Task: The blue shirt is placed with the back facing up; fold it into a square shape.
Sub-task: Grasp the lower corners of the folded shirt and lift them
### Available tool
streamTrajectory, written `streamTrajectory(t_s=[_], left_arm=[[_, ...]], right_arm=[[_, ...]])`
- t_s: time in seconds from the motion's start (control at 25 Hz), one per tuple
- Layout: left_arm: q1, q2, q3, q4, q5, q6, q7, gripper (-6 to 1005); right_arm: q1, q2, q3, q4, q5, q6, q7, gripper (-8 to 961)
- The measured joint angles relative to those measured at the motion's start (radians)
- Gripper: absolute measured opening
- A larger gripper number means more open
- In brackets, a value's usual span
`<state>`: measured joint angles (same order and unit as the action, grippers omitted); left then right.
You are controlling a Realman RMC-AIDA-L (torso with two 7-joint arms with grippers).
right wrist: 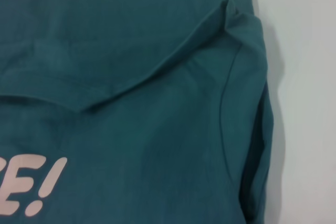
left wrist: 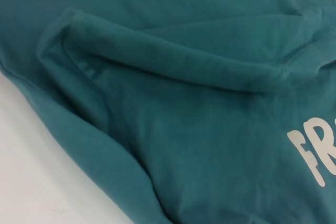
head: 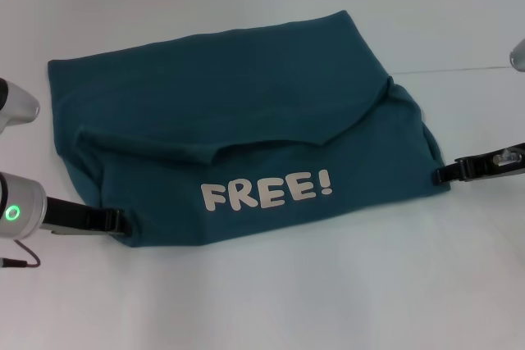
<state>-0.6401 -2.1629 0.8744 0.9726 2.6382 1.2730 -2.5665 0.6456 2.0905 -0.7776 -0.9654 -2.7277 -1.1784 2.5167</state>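
Near hem of the blue shirt (head: 246, 145): my left gripper (head: 115, 221) and right gripper (head: 443, 174) meet its corners for folding; the left one grips; whether the right one does, I cannot tell.

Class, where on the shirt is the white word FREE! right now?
In the head view, FREE! sits on the blue shirt's near half, below the folded-over flap, between the left gripper and right gripper.

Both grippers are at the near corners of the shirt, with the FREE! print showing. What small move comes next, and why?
Probably make sure the right gripper has its near corner, closing it there if it hasn't. The blue shirt is partly folded, its upper flap ending above the FREE! print, so the near band lies unfolded. The left gripper and right gripper sit at opposite near corners, placed for a symmetric fold. The left one grips its corner; whether the right one does, I cannot tell.
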Motion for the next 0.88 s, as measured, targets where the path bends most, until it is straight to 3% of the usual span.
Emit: streamTrajectory(t_s=[0.08, 0.32, 0.88], left_arm=[[-0.001, 0.0, 0.0, 0.0, 0.0, 0.0, 0.0, 33], [-0.002, 0.0, 0.0, 0.0, 0.0, 0.004, 0.0, 32], [-0.003, 0.001, 0.001, -0.001, 0.002, 0.005, 0.0, 32]], right_arm=[[0.0, 0.0, -0.002, 0.003, 0.008, 0.008, 0.0, 676], [0.001, 0.0, -0.009, 0.026, 0.017, 0.027, 0.0, 613], [0.002, -0.003, -0.053, 0.067, 0.01, 0.081, 0.018, 590]])
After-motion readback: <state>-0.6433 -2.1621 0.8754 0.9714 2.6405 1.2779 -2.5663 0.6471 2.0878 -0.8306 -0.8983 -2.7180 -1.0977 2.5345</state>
